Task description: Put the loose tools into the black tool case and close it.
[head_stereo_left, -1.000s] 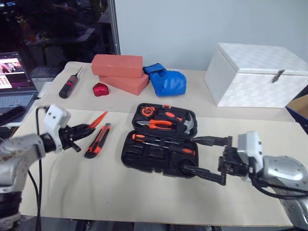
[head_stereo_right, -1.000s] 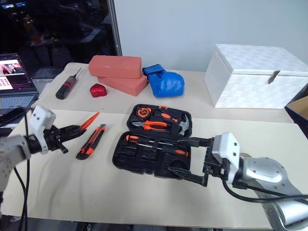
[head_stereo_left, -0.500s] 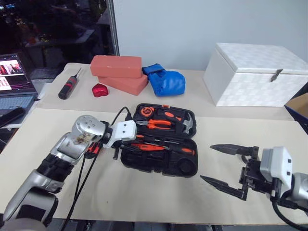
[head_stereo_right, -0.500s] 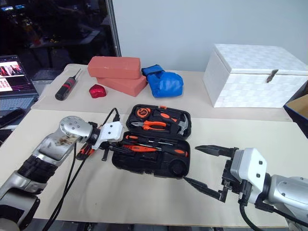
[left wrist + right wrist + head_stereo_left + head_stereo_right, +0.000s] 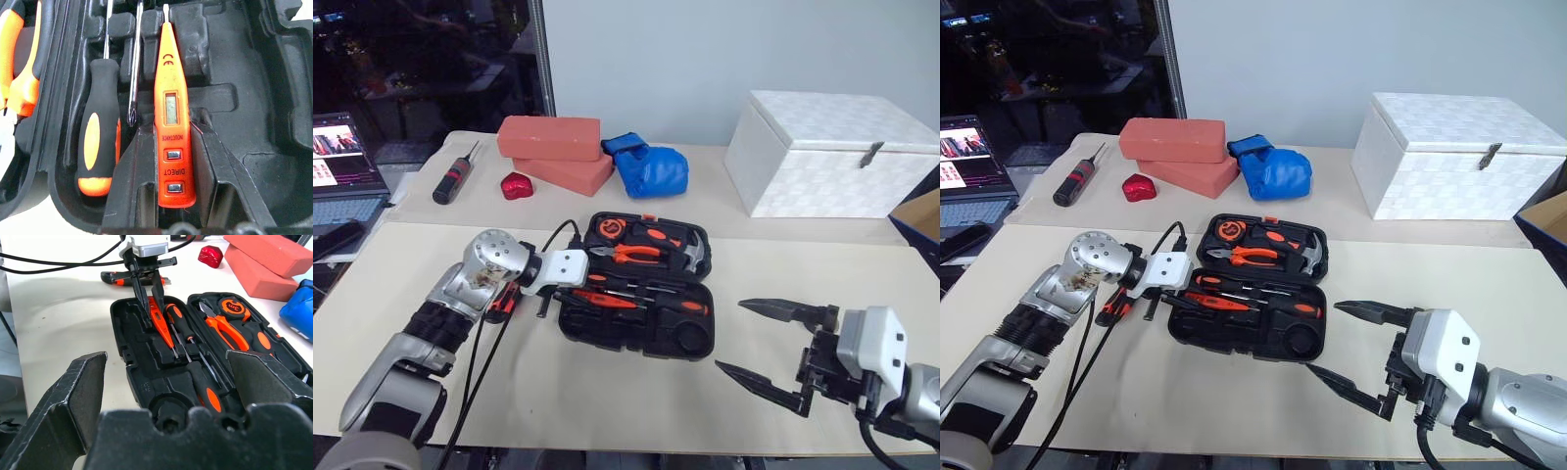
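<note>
- We are seeing the left gripper (image 5: 171,166) pinching an orange tester screwdriver (image 5: 172,112) by its handle end, holding it over the near half of the black tool case (image 5: 690,343).
- Case is lying open at frame centre on the bench (image 5: 558,392); pliers (image 5: 631,253), tape measure (image 5: 611,227) and hammer (image 5: 697,251) are sitting in the far half, a black-orange screwdriver (image 5: 98,147) is lying in a slot just beside the tester.
- Tester shaft is pointing along a moulded slot; we cannot tell whether it is already seated or just above it.
- Right gripper (image 5: 773,345) is hanging spread wide at lower right of the head view, holding nothing, apart from the case.
- Utility knife (image 5: 1114,302) is lying loose on the bench left of the case, partly hidden behind the left arm.
- Step in hand, we are judging: placing the tester into its slot.
- Next move calls for lowering it flat, releasing it, then going for the knife; the lid closing is not yet due.
- Off-task: red bricks (image 5: 553,137), blue glove (image 5: 651,164), white box (image 5: 832,157), stubby screwdriver (image 5: 453,176) at upper frame.
</note>
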